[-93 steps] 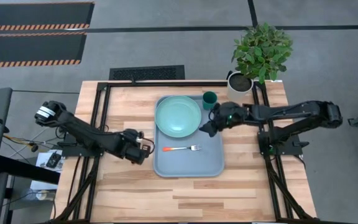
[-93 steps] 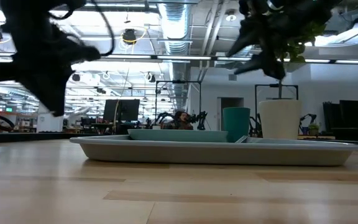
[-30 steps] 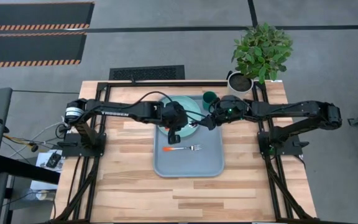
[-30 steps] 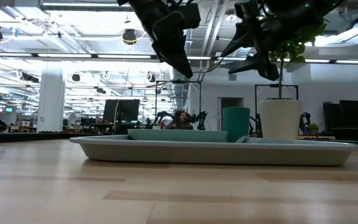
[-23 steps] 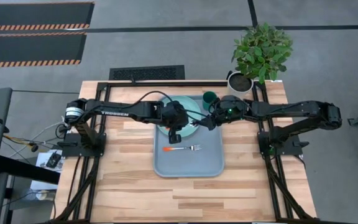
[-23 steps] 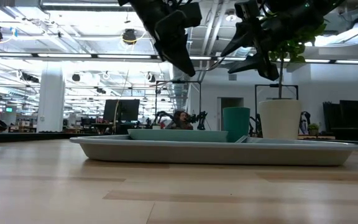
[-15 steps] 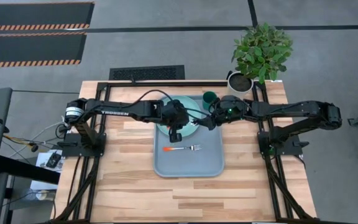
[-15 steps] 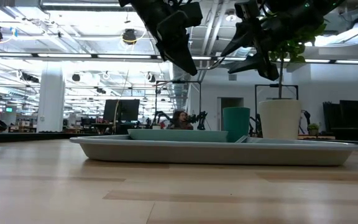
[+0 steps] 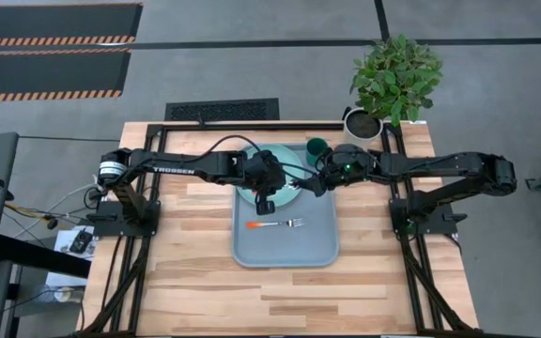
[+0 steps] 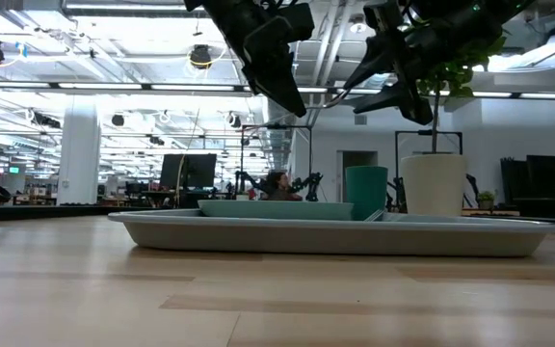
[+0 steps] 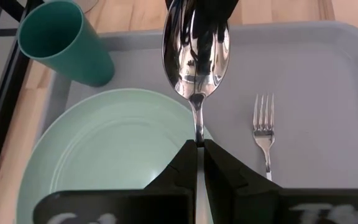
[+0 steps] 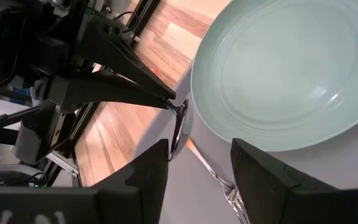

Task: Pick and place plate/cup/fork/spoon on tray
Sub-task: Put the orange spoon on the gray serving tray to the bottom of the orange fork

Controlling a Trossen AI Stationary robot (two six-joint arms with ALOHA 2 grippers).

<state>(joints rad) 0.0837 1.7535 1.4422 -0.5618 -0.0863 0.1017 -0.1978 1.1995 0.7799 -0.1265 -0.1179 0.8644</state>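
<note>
My left gripper [image 9: 264,199] hovers over the light blue-grey tray [image 9: 317,239], shut on the spoon [image 11: 196,56]. The spoon's silver bowl sticks out past the fingers and its orange handle is hidden. The mint-green plate [image 9: 287,169] lies on the tray's far half. The dark green cup [image 9: 316,147] stands upright in the tray's far right corner. The fork [image 9: 275,224] lies flat on the tray, nearer than the plate. My right gripper [image 9: 310,187] is open and empty, above the tray by the plate's right rim. My left gripper pinches the spoon's thin metal neck [image 11: 198,130], just behind the bowl, between its two fingertips [image 11: 188,163]. The fingers lie along the spoon, and the bowl points away from them. The spoon is lifted clear above the plate's rim and the tray.
A white pot [image 9: 363,123] with a green plant stands off the tray's far right corner. Black frame rails [image 9: 155,178] run along the table's left, right and far sides. Bare wood [image 9: 280,296] lies between the tray and the near edge.
My left gripper has moved a long way toward the table's right edge, with the spoon held clear above the tray. My right gripper has kept still, open.
</note>
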